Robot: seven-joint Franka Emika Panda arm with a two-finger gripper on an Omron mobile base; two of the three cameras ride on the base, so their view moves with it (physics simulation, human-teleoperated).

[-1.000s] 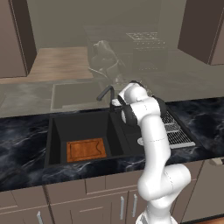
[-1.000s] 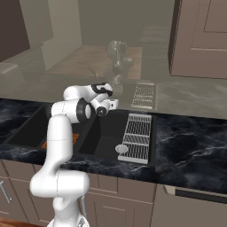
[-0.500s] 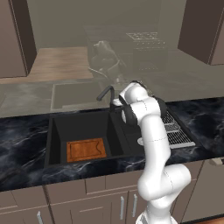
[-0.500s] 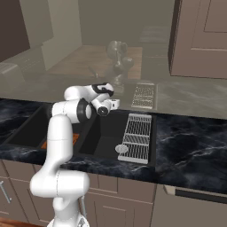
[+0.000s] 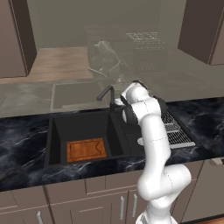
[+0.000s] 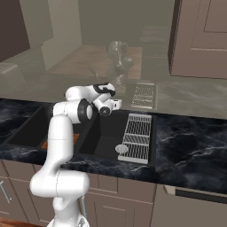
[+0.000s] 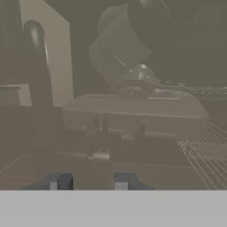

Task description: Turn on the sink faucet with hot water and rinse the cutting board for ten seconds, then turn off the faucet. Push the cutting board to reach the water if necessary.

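The hand (image 7: 91, 181) sits at the back rim of the sink (image 5: 57, 131), close beside the sink faucet (image 5: 106, 93); in the hand view its two dark fingertips (image 7: 64, 181) stand a moderate way apart with nothing between them, so it holds nothing. The black gooseneck faucet rises behind the divider between the two basins, its spout angled toward the large basin. The cutting board (image 5: 86, 149) lies flat on the floor of the large basin, toward its front, well apart from the faucet. A silver wire rack (image 6: 137, 136) rests over the shallower basin, set into the dark marbled surface (image 6: 190, 146).
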